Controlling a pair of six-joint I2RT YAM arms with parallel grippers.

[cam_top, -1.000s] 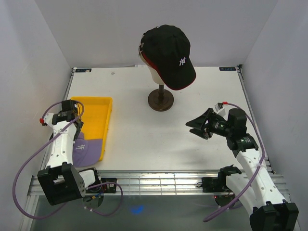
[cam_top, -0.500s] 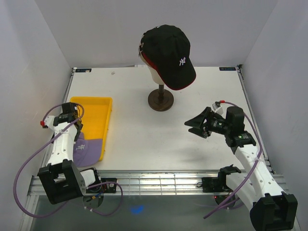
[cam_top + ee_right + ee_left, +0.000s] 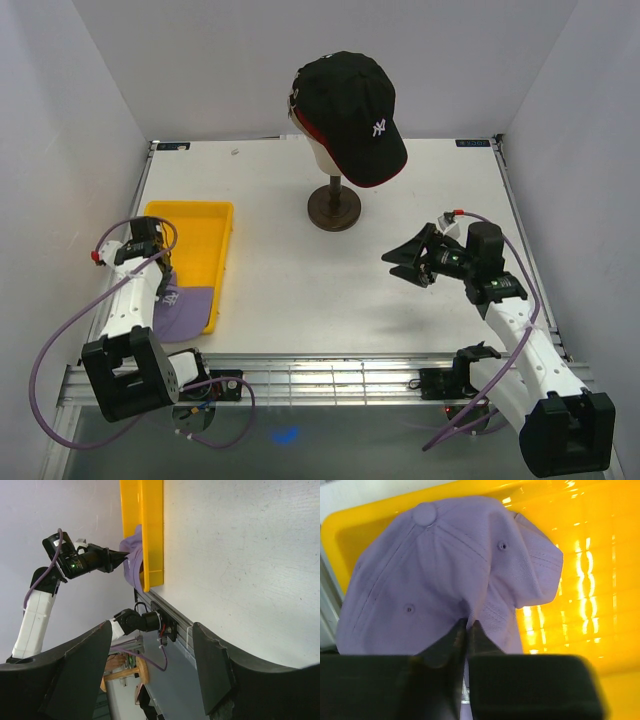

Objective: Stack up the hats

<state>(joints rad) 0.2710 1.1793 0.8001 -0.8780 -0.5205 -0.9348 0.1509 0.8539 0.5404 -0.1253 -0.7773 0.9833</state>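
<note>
A black cap with a white NY logo (image 3: pixel 350 105) sits on top of a mannequin head (image 3: pixel 325 155), with the red edge of another cap (image 3: pixel 368 184) showing under it. A lavender hat (image 3: pixel 188 308) lies at the near end of the yellow tray (image 3: pixel 200 235). My left gripper (image 3: pixel 163 287) is down on it. In the left wrist view the gripper (image 3: pixel 467 623) is shut on a fold of the lavender hat (image 3: pixel 445 570). My right gripper (image 3: pixel 398 265) hovers open over the table, right of centre, with nothing between its fingers (image 3: pixel 85 665).
The mannequin head stands on a dark round base (image 3: pixel 334 207) at the back middle of the white table (image 3: pixel 300 280). White walls close in three sides. A metal rail (image 3: pixel 320 375) runs along the near edge between the arm bases.
My left gripper has shut on the lavender hat's fabric and its wrist has moved slightly lower. The right gripper has drifted a little to the left, still open.
</note>
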